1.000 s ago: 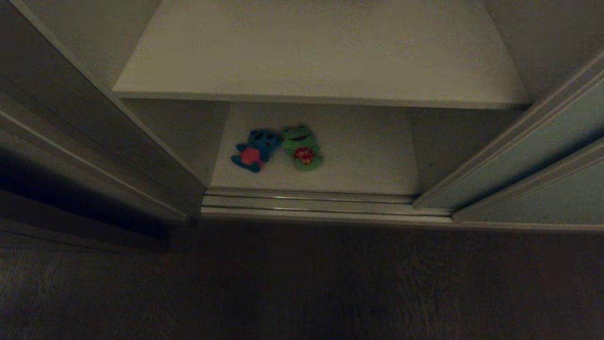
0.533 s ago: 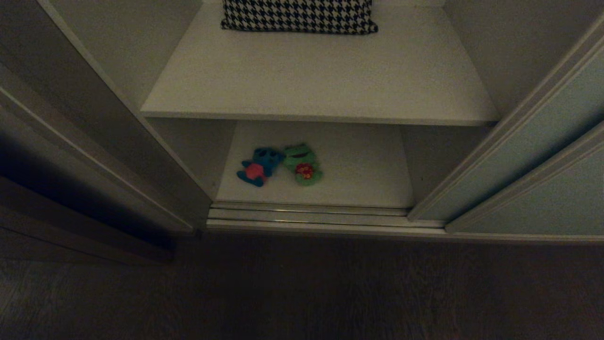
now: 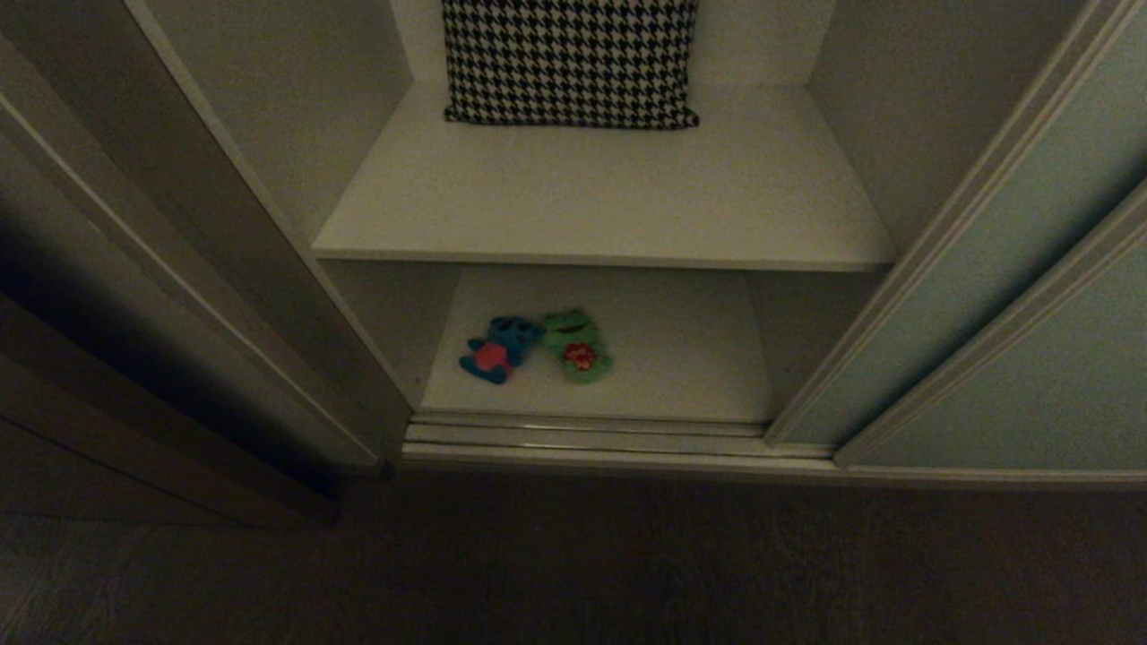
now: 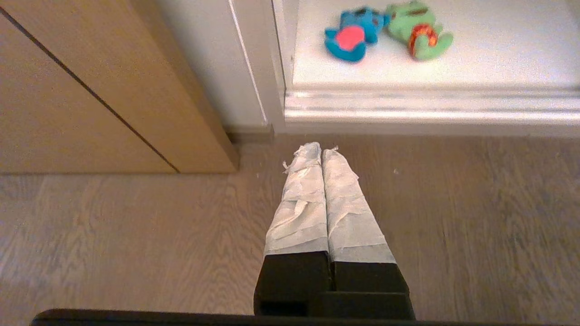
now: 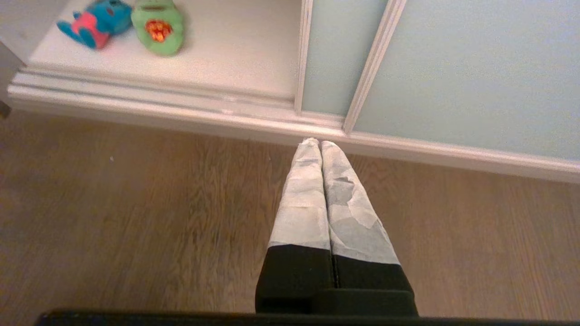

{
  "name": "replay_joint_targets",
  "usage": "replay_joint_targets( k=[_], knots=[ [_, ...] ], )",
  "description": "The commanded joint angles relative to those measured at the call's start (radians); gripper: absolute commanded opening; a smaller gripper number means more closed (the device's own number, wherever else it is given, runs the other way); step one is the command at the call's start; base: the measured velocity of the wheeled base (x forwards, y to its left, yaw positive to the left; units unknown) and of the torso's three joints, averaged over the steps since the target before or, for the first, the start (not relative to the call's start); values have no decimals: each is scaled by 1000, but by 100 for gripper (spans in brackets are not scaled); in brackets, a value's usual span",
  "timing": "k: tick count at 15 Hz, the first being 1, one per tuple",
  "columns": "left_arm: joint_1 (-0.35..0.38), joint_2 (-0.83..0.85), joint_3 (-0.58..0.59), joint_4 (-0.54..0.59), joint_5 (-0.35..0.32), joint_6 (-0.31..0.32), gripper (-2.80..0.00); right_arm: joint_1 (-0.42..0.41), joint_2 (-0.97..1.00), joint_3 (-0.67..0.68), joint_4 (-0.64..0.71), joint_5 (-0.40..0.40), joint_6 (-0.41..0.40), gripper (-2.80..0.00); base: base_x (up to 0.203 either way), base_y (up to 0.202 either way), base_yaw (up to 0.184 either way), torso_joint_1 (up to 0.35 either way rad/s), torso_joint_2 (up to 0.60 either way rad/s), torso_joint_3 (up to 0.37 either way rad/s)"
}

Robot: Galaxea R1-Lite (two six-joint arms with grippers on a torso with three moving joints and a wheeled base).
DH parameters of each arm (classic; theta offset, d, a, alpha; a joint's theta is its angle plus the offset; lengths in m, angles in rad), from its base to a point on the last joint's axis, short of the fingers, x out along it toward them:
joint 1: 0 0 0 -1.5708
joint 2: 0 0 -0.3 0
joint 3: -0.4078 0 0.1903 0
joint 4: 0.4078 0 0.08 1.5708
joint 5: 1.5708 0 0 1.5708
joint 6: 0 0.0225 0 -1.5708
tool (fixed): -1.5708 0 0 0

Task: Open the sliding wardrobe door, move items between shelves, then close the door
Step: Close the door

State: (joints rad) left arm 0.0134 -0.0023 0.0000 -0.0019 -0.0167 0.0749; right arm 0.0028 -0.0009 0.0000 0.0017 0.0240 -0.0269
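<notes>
The pale grey-green sliding wardrobe door stands slid to the right, leaving the compartment open. On the bottom shelf lie two plush items side by side: a blue one with a pink belly and a green frog. The white shelf above carries only a cushion. Neither arm appears in the head view. My left gripper hangs shut and empty over the wood floor, short of the door track, with the blue toy and frog beyond it. My right gripper is shut and empty near the door.
A black-and-white houndstooth cushion leans at the back of the upper shelf. A light tan wooden side panel flanks the opening on the left. The metal floor track runs along the front, with wood floor before it.
The head view has risen and tilted up: the shelves and toys slid down the picture and the cushion came into sight. The toys themselves lie as before.
</notes>
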Motion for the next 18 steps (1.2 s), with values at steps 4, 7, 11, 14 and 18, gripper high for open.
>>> replay_joint_targets(
  k=[4,7,11,14,18],
  knots=[
    [0,4,0,0,1,-1,-280,0,-1,0,0,1,-1,-280,0,0,0,0,0,0],
    [0,4,0,1,0,-1,-280,0,-1,0,0,1,-1,-280,0,0,0,0,0,0],
    [2,5,-2,0,0,12,-280,0,-1,0,0,1,-1,-280,0,0,0,5,3,67],
    [0,4,0,-1,1,-15,-280,0,-1,0,0,1,-1,-280,0,0,0,0,0,0],
    [0,4,0,-3,1,-23,-280,0,-1,0,0,1,-1,-280,0,0,0,0,0,0]
  ],
)
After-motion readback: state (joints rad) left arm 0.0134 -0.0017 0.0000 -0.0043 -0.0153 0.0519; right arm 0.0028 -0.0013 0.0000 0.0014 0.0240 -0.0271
